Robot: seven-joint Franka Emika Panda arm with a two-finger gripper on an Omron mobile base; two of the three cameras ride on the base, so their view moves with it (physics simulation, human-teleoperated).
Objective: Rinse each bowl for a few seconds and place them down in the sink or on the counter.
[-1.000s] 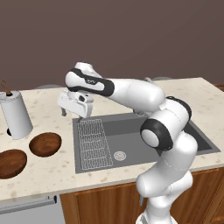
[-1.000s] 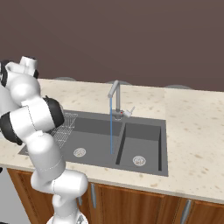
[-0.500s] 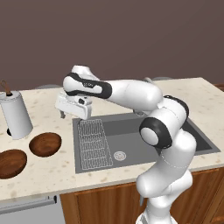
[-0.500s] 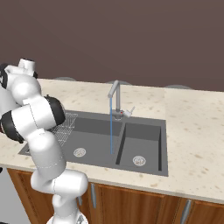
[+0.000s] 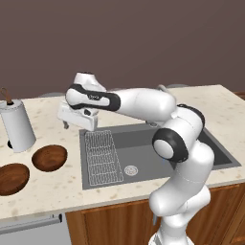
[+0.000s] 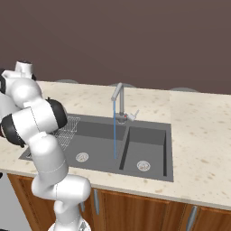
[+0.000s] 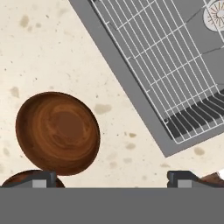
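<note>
The gripper (image 5: 76, 124) hangs with its jaws spread wide and nothing between them, above the counter (image 5: 52, 184) just off the sink's (image 5: 143, 160) far left corner. Both wooden bowls (image 5: 49, 157) sit on the counter left of the sink, the other bowl (image 5: 13, 178) nearer and further left. Water runs from the faucet (image 6: 118, 97) into the basin.

Plain dark brown wall (image 5: 143, 38) behind the worktop, flat and bare – even, soft light, faint shadows. Wooden cabinet fronts (image 6: 135, 214) below with slim metal handles (image 6: 192, 217). A light grey appliance panel (image 5: 28, 233) sits at the lower left, beside the cabinets
</note>
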